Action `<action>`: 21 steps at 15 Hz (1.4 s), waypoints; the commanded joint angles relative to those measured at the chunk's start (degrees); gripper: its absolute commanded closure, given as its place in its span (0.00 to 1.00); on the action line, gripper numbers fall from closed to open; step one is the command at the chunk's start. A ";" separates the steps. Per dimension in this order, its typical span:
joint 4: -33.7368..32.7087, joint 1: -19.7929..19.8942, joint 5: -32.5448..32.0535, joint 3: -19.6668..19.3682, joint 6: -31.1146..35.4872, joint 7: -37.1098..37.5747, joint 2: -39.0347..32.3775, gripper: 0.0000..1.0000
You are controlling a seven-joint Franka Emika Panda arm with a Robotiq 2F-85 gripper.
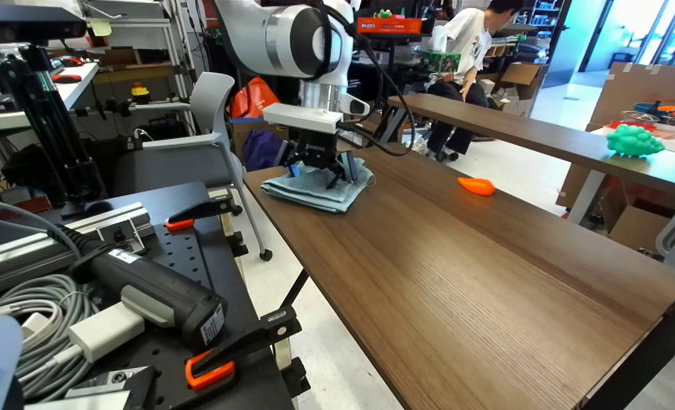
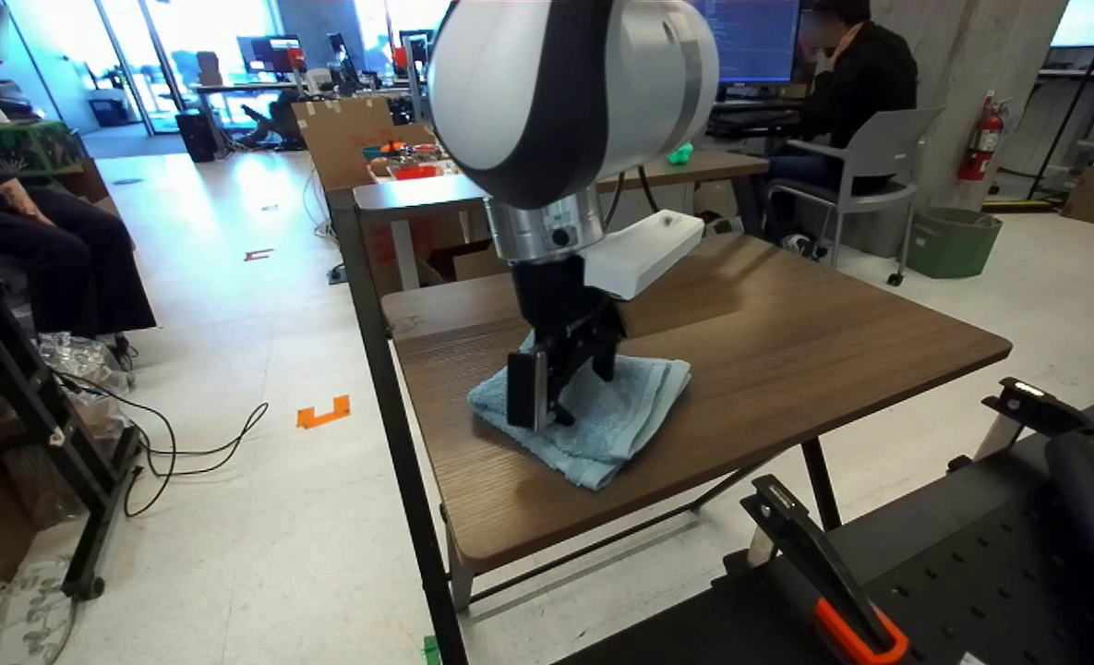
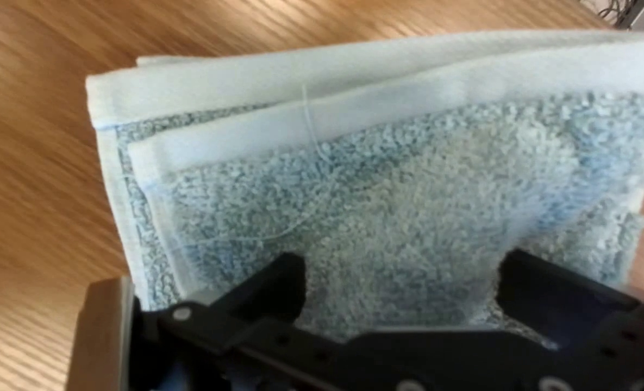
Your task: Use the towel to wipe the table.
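The blue towel (image 3: pixel 398 201) lies folded on the table (image 1: pixel 457 273). Right over the towel, the claw (image 3: pixel 400 277) points down. Its two fingers (image 3: pixel 281 282) are wide apart, with towel showing in the gap, and the tips are right by the towel's top. Well apart from the towel, on the same table, sits a small orange thing (image 1: pixel 477 186). Farther from the towel, on another table (image 1: pixel 502 123), is a bumpy green thing (image 1: pixel 633 140).
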State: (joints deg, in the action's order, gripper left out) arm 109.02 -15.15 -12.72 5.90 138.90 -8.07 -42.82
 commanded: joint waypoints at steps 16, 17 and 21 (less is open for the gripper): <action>-12.65 12.16 7.16 -7.99 -17.01 10.30 -8.74 0.00; -12.69 12.72 8.79 -7.55 -19.11 11.29 -8.30 0.00; -11.00 11.47 9.56 -4.57 -20.77 9.17 -6.81 0.00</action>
State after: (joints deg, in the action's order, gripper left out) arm 97.98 -2.24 -3.71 -0.92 118.22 1.48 -48.30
